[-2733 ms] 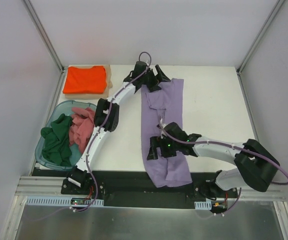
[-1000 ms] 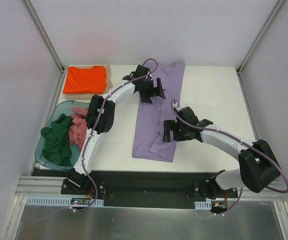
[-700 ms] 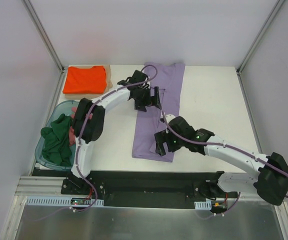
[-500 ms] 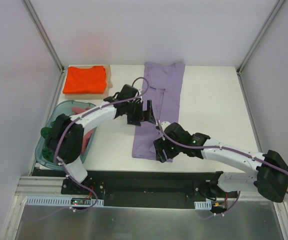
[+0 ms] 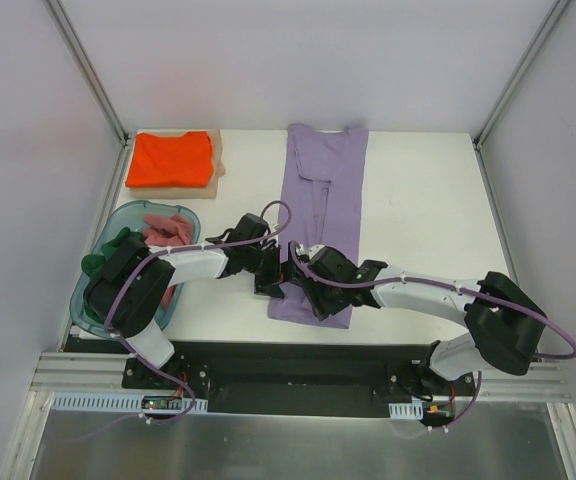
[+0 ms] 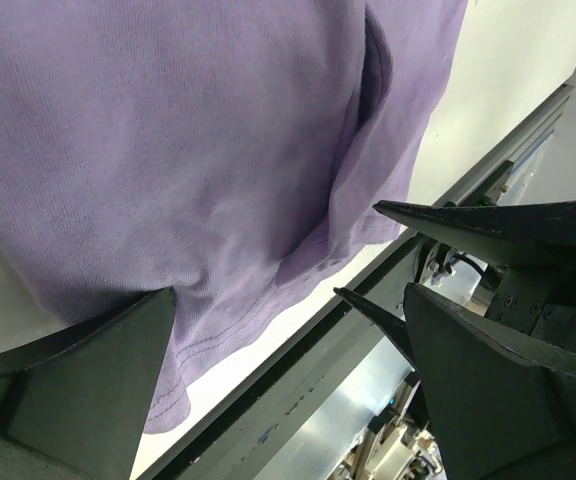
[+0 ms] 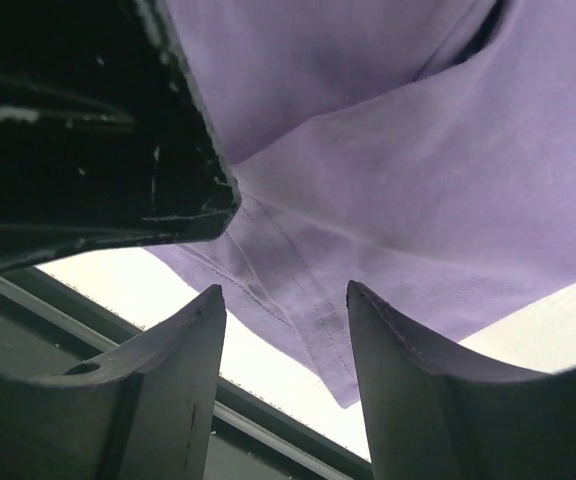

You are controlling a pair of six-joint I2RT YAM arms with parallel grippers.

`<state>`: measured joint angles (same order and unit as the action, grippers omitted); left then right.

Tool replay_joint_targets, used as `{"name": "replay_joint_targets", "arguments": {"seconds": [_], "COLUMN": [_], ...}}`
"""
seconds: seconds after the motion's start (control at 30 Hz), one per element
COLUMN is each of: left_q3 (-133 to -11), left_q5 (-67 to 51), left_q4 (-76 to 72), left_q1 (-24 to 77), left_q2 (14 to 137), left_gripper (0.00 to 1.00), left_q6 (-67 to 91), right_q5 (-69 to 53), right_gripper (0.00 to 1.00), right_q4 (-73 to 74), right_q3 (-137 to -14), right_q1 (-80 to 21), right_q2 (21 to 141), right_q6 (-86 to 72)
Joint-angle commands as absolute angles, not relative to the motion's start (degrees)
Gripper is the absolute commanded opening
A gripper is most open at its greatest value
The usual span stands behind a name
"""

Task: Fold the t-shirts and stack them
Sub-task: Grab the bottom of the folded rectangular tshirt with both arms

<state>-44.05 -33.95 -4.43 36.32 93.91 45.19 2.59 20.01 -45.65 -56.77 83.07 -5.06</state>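
The lavender t-shirt (image 5: 326, 190) lies flat as a long, narrow strip from the far edge of the table to near the front. It fills the left wrist view (image 6: 198, 150) and the right wrist view (image 7: 408, 150). My left gripper (image 5: 272, 280) is open at the left corner of its near hem (image 6: 288, 330), with cloth between the spread fingers. My right gripper (image 5: 312, 296) is open just above the near hem (image 7: 283, 300), close beside the left one. The orange t-shirt (image 5: 170, 158) lies folded at the far left. The green t-shirt (image 5: 98, 265) and the pink t-shirt (image 5: 164, 222) lie crumpled in the tub.
The teal tub (image 5: 128, 206) stands at the left edge. A tan board (image 5: 218, 152) lies under the orange shirt. The table's front edge and black rail (image 5: 268, 348) run just below the hem. White enclosure walls surround the table.
The left gripper has moved from the shirt's far part down to its near hem. The shirt, which earlier hung over the front edge, now lies straight and fully on the table.
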Motion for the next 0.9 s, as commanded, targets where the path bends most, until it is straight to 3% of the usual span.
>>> {"name": "replay_joint_targets", "arguments": {"seconds": [0.0, 0.87], "left_q3": [-42.28, -43.33], "left_q5": [-26.21, -21.18], "left_q4": [-0.98, 5.63], "left_q1": [36.3, 36.3], "left_q2": [94.57, 92.29], "left_gripper": [0.99, 0.99], "left_q6": [43.86, 40.34], "right_q5": [5.36, 8.35], "right_gripper": [0.54, 0.49], "right_q4": [21.01, 26.19], "right_q3": [-47.38, -48.25], "right_q1": [-56.87, -58.62], "right_q2": [82.44, 86.39], "right_q6": [-2.9, -4.83]}}
